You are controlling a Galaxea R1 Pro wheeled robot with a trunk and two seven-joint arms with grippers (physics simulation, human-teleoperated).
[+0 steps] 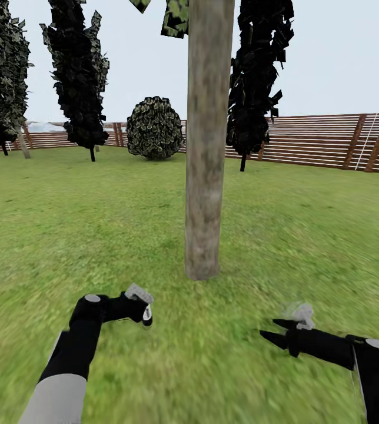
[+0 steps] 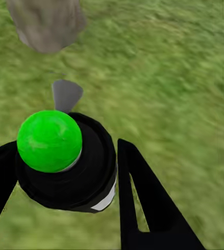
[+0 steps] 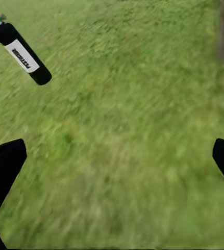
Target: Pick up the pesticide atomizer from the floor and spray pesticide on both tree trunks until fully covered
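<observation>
- Your left gripper [image 2: 65,172] is clamped around the pesticide atomizer [image 2: 65,161]; from the left wrist you look down on its green cap [image 2: 49,140] and black body, with a grey nozzle tab [image 2: 66,95] pointing out toward the tree trunk [image 2: 47,23].
- From the right wrist the same can [image 3: 23,54] hangs above the grass, white label showing.
- Your right gripper [image 1: 279,331] holds nothing, its jaws spread wide.
- The trunk [image 1: 204,153] stands just ahead of both arms on the lawn [image 1: 307,235], so spraying looks like the step in hand.
- To do it well, keep the nozzle facing the bark, raise the can, and sweep from base to top; judging by the task, you will likely need to circle the trunk to coat the far side.
- Keep the free arm away from the spray path.
- No spray shows, so you cannot tell how much bark is covered.
- The crown is cut off above, the trunk's back is hidden, and a second broad-crowned tree cannot be made out among the dark narrow trees [image 1: 77,76] along the fence [image 1: 331,144].
</observation>
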